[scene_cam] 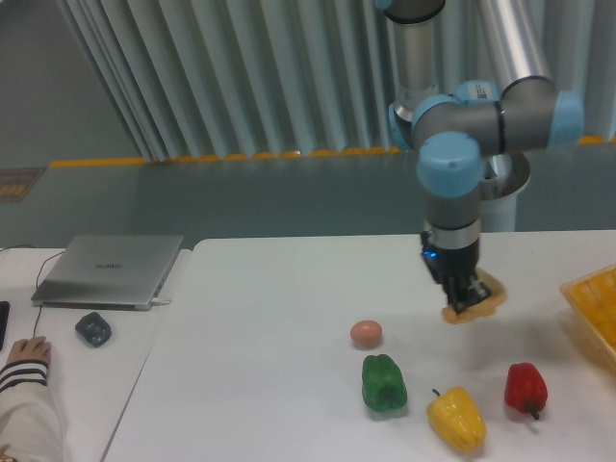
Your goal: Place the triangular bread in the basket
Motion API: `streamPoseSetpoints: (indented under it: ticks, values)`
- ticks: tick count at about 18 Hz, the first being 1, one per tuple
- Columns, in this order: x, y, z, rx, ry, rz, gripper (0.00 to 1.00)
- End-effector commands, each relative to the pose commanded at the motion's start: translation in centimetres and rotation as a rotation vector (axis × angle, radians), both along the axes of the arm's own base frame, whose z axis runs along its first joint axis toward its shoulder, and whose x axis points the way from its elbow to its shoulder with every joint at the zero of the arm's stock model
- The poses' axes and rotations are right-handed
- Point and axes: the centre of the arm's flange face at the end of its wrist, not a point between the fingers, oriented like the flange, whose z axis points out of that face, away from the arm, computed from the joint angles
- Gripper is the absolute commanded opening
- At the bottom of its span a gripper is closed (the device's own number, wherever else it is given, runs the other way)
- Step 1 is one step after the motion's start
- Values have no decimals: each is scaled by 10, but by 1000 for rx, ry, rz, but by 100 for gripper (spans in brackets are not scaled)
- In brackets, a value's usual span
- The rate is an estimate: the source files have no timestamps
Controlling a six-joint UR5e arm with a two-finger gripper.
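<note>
My gripper (469, 300) is shut on the triangular bread (484, 303), a pale tan wedge with a browner edge that hangs lifted above the white table, right of centre. The yellow-orange lattice basket (595, 306) shows only partly at the right edge of the table, some way right of the bread. The fingers cover part of the bread.
A small brownish egg-like ball (366, 333), a green pepper (384, 383), a yellow pepper (456, 419) and a red pepper (526, 388) lie on the table below the gripper. A laptop (110, 270), a dark mouse (93, 329) and a person's hand (26, 348) are at the left.
</note>
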Motion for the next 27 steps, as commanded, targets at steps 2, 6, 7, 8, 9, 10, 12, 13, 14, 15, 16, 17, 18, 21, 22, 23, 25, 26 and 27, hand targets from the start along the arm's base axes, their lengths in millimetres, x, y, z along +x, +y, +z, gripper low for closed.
streamPoseSetpoints:
  ticks: [2, 6, 7, 8, 9, 10, 12, 13, 14, 15, 16, 17, 18, 21, 22, 23, 25, 26, 27]
  values:
    - [-20, -10, 10, 0, 29, -7, 10]
    - [-50, -30, 14, -40, 75, -110, 10]
    - [-58, -35, 14, -49, 100, -132, 10]
    - [-65, -39, 14, -58, 123, -148, 10]
    - [-73, -44, 14, -61, 138, -151, 10]
    - [-83, -51, 13, -62, 140, -145, 10]
    - [-96, -58, 6, -69, 133, -138, 10]
    - [-103, -64, 5, -73, 130, -142, 11]
    - [-112, -73, 4, -79, 127, -148, 12]
    - [-122, -83, 4, -85, 123, -162, 15]
    - [-138, -102, 0, -96, 111, -193, 15]
    - [-147, -114, -2, -101, 105, -217, 16]
    - [-157, -123, 0, -100, 118, -250, 18]
    - [-161, -127, 1, -97, 123, -251, 21]
    - [-161, -127, 2, -96, 126, -251, 33]
    - [-162, -127, 1, -95, 129, -251, 94]
    - [-167, -131, 2, -91, 139, -233, 100]
    - [-168, -132, 3, -87, 145, -233, 100]
    - [-168, -132, 3, -87, 147, -233, 100]
